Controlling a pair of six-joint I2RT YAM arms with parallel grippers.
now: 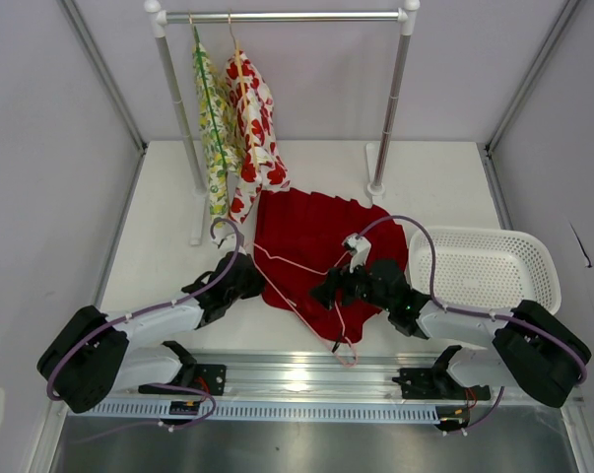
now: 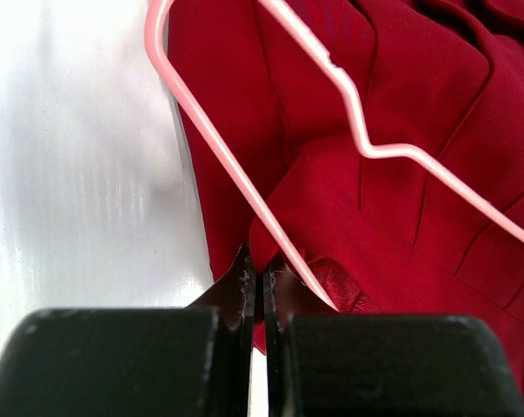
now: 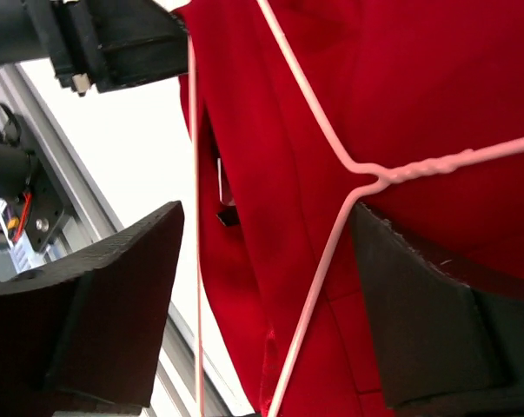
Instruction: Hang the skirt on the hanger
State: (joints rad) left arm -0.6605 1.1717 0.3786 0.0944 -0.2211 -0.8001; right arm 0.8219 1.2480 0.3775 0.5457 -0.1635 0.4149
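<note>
Here the left tool [image 2: 260, 265] is pinching the edge of the skirt [image 2: 401, 217], likely anchoring it (right tool [image 3: 263, 213] spread open astride the hanger [image 3: 366, 169]).

skirt [image 2: 418, 87] is matt red woven cloth, and you can see the fine weave at the folded hem. hanger [image 3: 376, 176] is thin wire with a smooth pink coating, slightly glossy. table [image 2: 88, 174] is smooth white with a soft sheen. basket [image 1: 484, 233] is white perforated plastic. rail [image 1: 277, 17] is shiny metal.
</note>
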